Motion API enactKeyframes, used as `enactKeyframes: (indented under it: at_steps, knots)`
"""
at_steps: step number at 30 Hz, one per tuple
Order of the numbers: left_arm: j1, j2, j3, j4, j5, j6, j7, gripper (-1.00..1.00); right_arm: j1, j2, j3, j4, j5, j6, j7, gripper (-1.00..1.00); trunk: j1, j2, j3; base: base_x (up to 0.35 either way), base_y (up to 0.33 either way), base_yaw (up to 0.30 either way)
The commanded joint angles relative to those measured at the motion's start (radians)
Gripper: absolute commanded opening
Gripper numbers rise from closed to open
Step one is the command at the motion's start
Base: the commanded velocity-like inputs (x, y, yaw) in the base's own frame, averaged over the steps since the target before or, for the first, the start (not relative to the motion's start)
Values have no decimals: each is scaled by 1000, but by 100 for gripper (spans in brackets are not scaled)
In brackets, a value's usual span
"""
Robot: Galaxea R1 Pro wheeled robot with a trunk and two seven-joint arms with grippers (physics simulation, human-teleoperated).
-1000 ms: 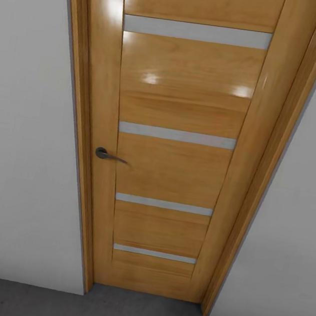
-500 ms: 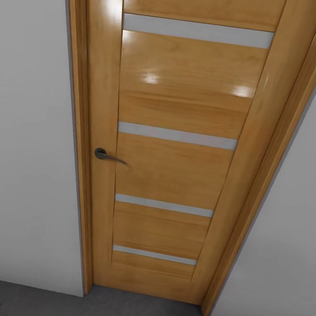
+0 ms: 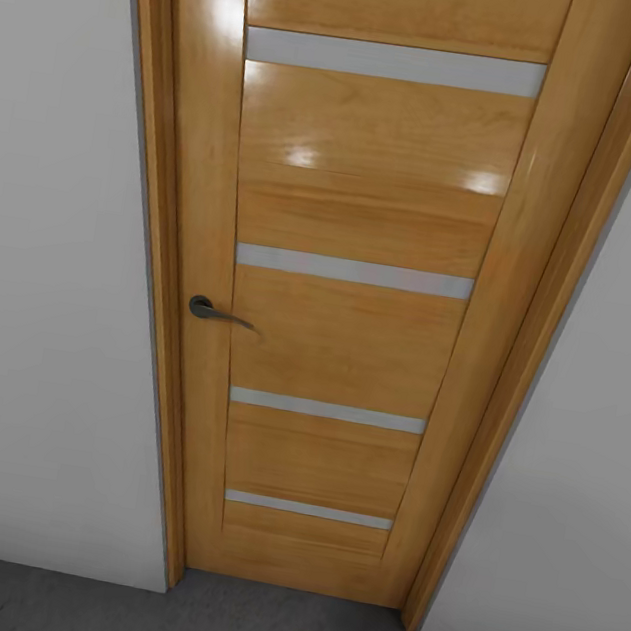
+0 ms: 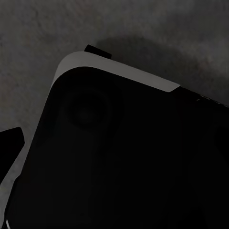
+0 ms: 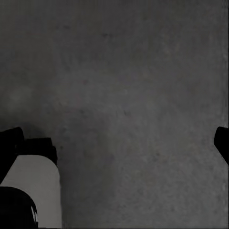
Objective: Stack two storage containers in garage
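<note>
Head view: closed wooden door (image 3: 348, 300) fills centre, glossy honey-brown w/ four pale horizontal strips (image 3: 354, 271); dark lever handle (image 3: 217, 313) at approx. 9 o'clock of the leaf, lever pointing toward 3 o'clock. Wood frame (image 3: 547, 320) either side, set in plain white-grey wall (image 3: 42, 315). Dark grey rough floor (image 3: 208, 628) runs along 6 o'clock, meeting the door's foot — garage-type surface. Left wrist view: a black rounded body w/ pale grey rim (image 4: 114, 71) of the robot over the same grey floor (image 4: 157, 33); a dark finger tip (image 4: 9, 145) shows at the edge, grip state cannot be told. Right wrist view: floor (image 5: 124, 105) w/ dark finger tips (image 5: 12, 140) at opposite edges — wide apart, nothing between them, i.e. released. A white-and-black robot part (image 5: 33, 191) sits nearby.
</note>
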Motion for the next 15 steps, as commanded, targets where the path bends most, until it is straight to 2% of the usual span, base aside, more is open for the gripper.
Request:
enactKeyframes:
  at_steps: [1,2,4,7,9,10,11,14,15]
  knots:
    - [0,0,8,0,1,-2,-2,100,-1,-23,-6,-62,-3,48,-3,100,0,0,-1,0,0,0]
    - [0,0,8,0,1,-2,-2,100,-1,-34,-11,-94,-4,69,-4,100,0,0,-1,0,0,0]
    - [0,0,8,0,1,-2,-2,100,-2,-70,-51,-219,-8,135,-9,100,0,0,-1,0,0,0]
    - [0,0,8,0,1,-2,-3,100,-11,-88,-83,-323,-5,168,-19,100,0,0,-1,0,0,0]
    - [0,0,8,0,1,-2,-3,100,-44,-92,-94,-378,-4,186,-30,100,0,0,-1,0,0,0]
    - [0,0,8,0,1,-2,-4,100,-107,-93,-100,-404,-5,215,-44,100,0,0,-1,0,0,0]
    - [0,0,8,0,1,-2,-3,100,-134,-92,-101,-407,-5,228,-49,100,0,0,-1,0,0,0]
    - [0,0,7,0,1,-1,-4,100,-308,-85,-105,-387,-6,336,-73,100,0,0,-1,0,0,0]
    - [0,0,7,0,1,-1,-4,100,-335,-83,-105,-380,-6,350,-75,100,0,0,-1,0,0,0]
